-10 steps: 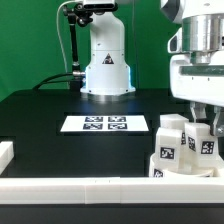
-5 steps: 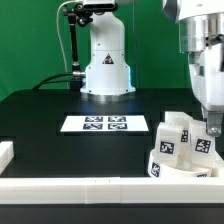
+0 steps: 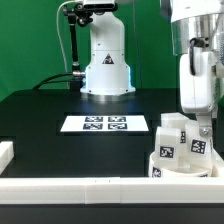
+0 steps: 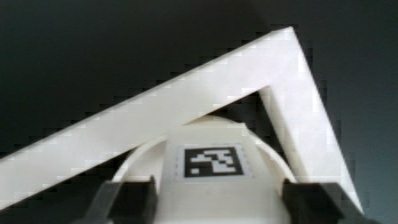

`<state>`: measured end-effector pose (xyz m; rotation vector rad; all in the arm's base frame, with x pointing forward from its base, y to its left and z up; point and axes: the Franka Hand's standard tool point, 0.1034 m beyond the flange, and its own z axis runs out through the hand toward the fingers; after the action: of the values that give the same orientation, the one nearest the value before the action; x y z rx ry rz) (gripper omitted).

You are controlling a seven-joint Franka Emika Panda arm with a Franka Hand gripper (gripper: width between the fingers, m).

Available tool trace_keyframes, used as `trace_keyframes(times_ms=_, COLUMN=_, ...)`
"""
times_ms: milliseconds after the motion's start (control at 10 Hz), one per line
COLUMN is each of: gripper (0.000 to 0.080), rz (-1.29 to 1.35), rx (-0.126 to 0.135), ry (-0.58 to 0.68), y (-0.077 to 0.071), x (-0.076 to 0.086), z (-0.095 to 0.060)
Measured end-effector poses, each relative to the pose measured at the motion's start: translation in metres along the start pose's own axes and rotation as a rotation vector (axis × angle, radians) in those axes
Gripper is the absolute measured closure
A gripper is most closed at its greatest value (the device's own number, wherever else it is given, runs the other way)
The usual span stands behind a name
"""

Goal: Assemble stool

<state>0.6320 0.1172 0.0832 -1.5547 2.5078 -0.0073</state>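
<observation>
tool (image 3: 203,128) hovers above stool leg (image 3: 198,146).

Even bright light, soft focus, blown-out whites.

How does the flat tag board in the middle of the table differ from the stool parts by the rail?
The marker board lies thin and flat; the stool parts stand up, blocky and stacked. The board sits alone mid-table; the parts crowd the exterior view's right, under the hand. Both are white with black-and-white tags.

Directly beneath the claw (image 3: 204,128), descent was blocked by the upright legs (image 3: 180,137); open counter (image 3: 60,105) was left alongside.
</observation>
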Motion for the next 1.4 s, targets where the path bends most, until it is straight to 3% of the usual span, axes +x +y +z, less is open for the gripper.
trace_keyframes(times_ms=300, gripper=0.0405, rz=-0.008, rx=-0.003, ry=-0.007, y=0.0, x=0.0, z=0.0)
trace_keyframes(times_ms=400, gripper=0.0244, rz=-0.052, rx=0.002, ry=-0.009, y=-0.001, x=0.0, z=-0.001)
trace_keyframes(times_ms=500, gripper=0.0165, rz=-0.104, rx=0.007, ry=-0.016, y=-0.003, x=0.001, z=-0.008)
trace_keyframes(times_ms=800, gripper=0.0154, rz=-0.266, rx=0.013, ry=-0.034, y=-0.006, x=-0.008, z=-0.025)
trace_keyframes(times_ms=1100, gripper=0.015, rz=-0.532, rx=0.013, ry=-0.023, y=-0.004, x=-0.007, z=-0.022)
trace_keyframes(times_ms=1400, gripper=0.015, rz=-0.955, rx=-0.009, ry=0.025, y=-0.004, x=-0.009, z=-0.021)
